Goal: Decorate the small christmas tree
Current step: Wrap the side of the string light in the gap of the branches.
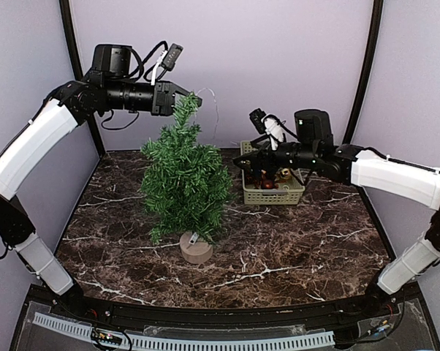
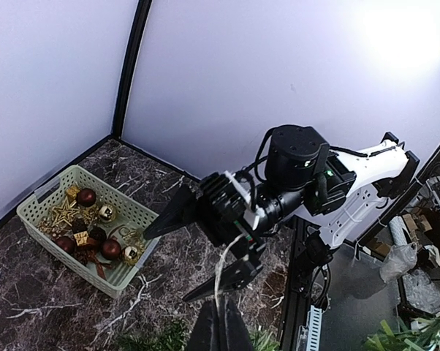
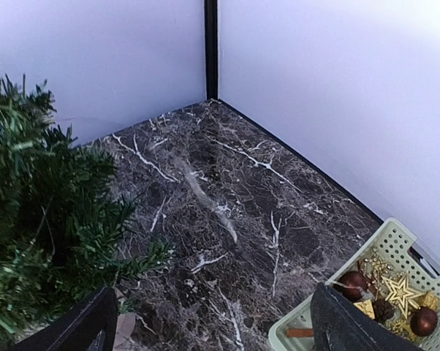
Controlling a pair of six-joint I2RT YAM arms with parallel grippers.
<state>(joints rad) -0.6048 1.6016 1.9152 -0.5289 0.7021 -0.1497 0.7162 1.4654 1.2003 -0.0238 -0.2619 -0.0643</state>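
Note:
The small christmas tree (image 1: 183,179) stands upright mid-table in its round tan base (image 1: 196,248). It also shows at the left of the right wrist view (image 3: 37,219). My left gripper (image 1: 194,99) is at the treetop, shut on a thin pale string (image 1: 218,117) that arcs off to the right and hangs down. In the left wrist view the string (image 2: 221,274) rises from my closed left gripper (image 2: 220,325). My right gripper (image 1: 238,164) is open and empty, held above the table between the tree and the basket; its fingers (image 3: 88,325) are wide apart.
A pale green basket (image 1: 272,197) at the back right holds red and gold baubles, a gold star and small gift ornaments; its rim shows in both wrist views (image 2: 132,212) (image 3: 384,238). Purple walls enclose the dark marble table (image 1: 293,256).

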